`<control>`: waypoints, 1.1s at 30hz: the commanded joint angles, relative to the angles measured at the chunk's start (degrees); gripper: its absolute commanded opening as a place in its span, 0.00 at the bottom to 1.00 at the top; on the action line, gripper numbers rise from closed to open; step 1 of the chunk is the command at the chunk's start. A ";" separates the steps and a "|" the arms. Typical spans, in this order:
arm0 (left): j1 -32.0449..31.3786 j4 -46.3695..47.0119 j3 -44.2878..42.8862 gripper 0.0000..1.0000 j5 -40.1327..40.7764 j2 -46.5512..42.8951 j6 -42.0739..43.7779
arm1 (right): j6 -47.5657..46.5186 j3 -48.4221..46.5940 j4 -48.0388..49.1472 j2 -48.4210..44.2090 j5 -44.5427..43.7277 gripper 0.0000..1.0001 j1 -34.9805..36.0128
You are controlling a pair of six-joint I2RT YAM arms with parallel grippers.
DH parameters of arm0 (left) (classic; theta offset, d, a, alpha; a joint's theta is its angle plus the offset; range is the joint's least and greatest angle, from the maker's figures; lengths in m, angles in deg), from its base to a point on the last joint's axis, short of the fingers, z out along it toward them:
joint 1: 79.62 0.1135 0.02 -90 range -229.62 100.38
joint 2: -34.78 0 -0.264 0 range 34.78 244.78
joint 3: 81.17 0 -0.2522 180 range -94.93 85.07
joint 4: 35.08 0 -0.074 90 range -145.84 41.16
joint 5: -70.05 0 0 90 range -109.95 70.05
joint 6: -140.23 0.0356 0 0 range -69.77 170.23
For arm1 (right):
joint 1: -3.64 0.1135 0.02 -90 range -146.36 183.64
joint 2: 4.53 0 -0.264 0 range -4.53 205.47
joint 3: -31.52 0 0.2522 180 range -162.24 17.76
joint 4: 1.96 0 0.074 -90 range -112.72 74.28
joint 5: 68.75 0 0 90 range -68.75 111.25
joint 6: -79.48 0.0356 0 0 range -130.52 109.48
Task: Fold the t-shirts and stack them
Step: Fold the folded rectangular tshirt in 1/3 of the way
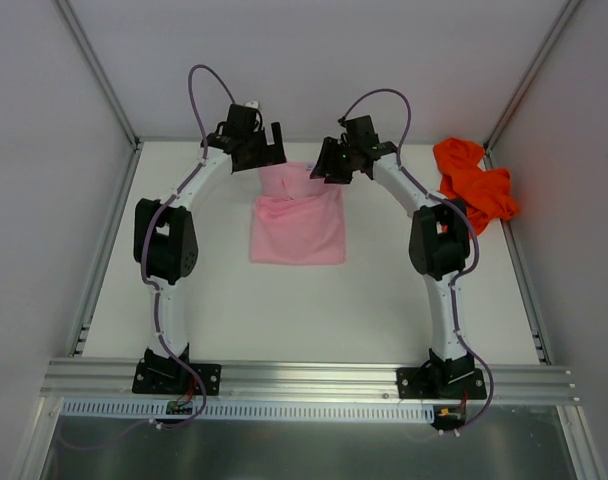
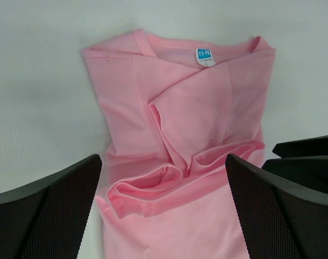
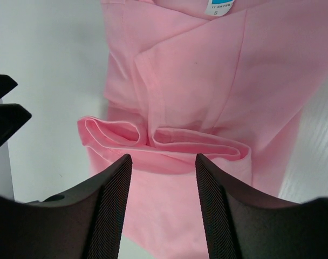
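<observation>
Nearest the arm bases the white table [image 1: 314, 310] lay bare. Past it, mid-table, the light pink t-shirt [image 1: 297, 225] lay flat as a narrowed rectangle, its near end doubled up toward the collar. The wrist views showed a rolled fold edge [image 2: 153, 186] across the cloth, with the collar label [image 2: 204, 55] beyond it.

Both arms reached to the shirt's far end. The left gripper [image 2: 163, 162] hovered over the fold with its fingers spread wide and no cloth between them. The right gripper [image 3: 162, 162] stood partly apart above the same edge, also empty.

Furthest off, in the far right corner, the bright orange t-shirt [image 1: 474, 180] sat crumpled, well apart from the pink one.

The pink shirt's fold seemed the step in hand, and close to done. The next move probably called for both claws to grip the pink shirt's far end. The orange shirt would stay in its corner for now.
</observation>
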 commanded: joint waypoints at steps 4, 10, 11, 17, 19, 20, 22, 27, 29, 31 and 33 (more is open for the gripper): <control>0.91 -7.87 -1.12 0.95 -3.67 -5.96 3.54 | -5.09 -1.29 -2.12 -5.51 1.34 0.54 -1.16; 0.91 -0.24 22.31 0.19 -10.08 -19.86 -1.90 | -6.86 9.16 -1.77 -16.23 1.51 0.16 -1.08; 0.91 0.65 24.62 0.11 -10.87 -20.74 -3.39 | -6.51 10.92 -1.07 -17.63 1.77 0.01 -1.16; 0.73 6.97 33.78 0.00 -14.66 -20.76 -6.21 | -4.75 24.19 3.33 -23.19 3.54 0.01 -0.55; 0.73 7.86 33.69 0.00 -14.40 -18.48 -5.95 | -4.49 26.75 3.50 -22.57 3.62 0.01 -0.63; 0.82 8.38 33.43 0.00 -14.22 -16.99 -5.78 | -4.23 27.28 3.85 -22.31 3.62 0.01 -0.55; 0.82 8.65 31.86 0.00 -13.00 -15.22 -5.43 | -4.05 28.51 4.29 -21.96 3.36 0.01 -0.55; 0.82 7.25 26.14 0.00 -11.41 -9.60 -4.46 | -4.05 28.25 4.38 -21.69 2.65 0.01 -0.46; 0.82 6.46 23.42 0.00 -10.80 -7.06 -4.11 | -4.05 27.29 4.12 -21.34 2.74 0.01 -0.55; 0.91 5.93 20.53 0.00 -10.44 -5.38 -3.93 | -4.40 26.50 3.60 -20.90 2.66 0.01 -0.55; 0.91 5.67 18.06 0.00 -9.74 -3.36 -3.49 | -4.40 25.53 3.33 -20.37 2.57 0.01 -0.55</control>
